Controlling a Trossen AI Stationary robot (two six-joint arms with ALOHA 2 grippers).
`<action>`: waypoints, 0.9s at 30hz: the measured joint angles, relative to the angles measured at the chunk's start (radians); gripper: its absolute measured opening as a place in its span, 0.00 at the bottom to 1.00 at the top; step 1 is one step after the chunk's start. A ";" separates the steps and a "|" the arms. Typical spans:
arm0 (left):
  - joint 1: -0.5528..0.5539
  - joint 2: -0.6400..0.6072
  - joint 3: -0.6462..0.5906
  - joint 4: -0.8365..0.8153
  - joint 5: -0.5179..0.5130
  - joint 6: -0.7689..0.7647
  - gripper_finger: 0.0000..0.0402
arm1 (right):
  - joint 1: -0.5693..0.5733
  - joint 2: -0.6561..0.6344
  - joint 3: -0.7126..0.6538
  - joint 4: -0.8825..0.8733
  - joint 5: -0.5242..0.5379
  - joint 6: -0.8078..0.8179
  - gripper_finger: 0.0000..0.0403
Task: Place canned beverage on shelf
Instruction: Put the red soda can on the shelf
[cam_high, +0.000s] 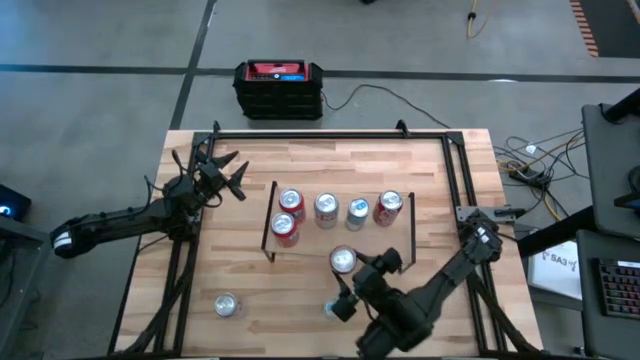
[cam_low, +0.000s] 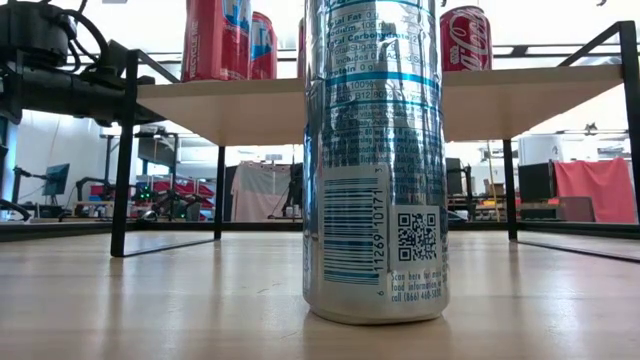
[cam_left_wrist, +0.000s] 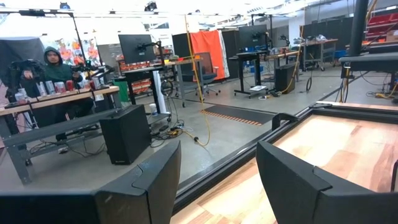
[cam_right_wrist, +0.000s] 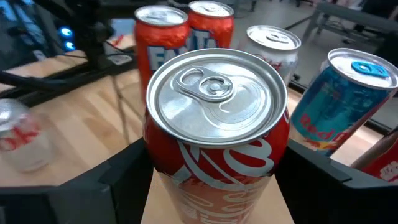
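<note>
The shelf (cam_high: 400, 240) stands mid-table on thin black legs, with several cans upright on its board: two orange ones (cam_right_wrist: 161, 31), a silvery one, a blue one and a red one. My right gripper (cam_high: 352, 268) is shut on a red canned beverage (cam_high: 343, 260) with a silver top, over the shelf's near edge. Whether the can's base touches the board is hidden. My left gripper (cam_high: 225, 175) hangs open and level over the table's far left, with nothing between its fingers (cam_left_wrist: 155, 180). My right gripper pinches the red can's side wall (cam_right_wrist: 158, 165) between its two fingers (cam_right_wrist: 112, 186), one on each side, below the top rim. The fingers come from the table's near right side, slanting downward. The can stays upright, its pull-tab top facing up.
A slim silver-blue can (cam_low: 375, 160) stands on the table near the front edge (cam_high: 333, 308). Another can (cam_high: 226, 305) stands at the near left. A black metal frame (cam_high: 330, 133) borders the table. A black and red box (cam_high: 279, 88) sits on the floor beyond. A person (cam_left_wrist: 56, 68) sits far off.
</note>
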 joint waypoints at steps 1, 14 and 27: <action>0.000 0.000 0.000 0.000 0.000 0.000 0.49 | -0.008 0.001 -0.008 -0.001 0.000 0.000 0.68; 0.000 0.000 0.000 0.000 0.000 0.000 0.49 | -0.033 0.002 -0.089 0.001 0.070 0.122 0.68; 0.000 0.000 0.000 0.000 0.000 0.000 0.49 | -0.043 0.003 -0.190 0.001 0.139 0.290 0.68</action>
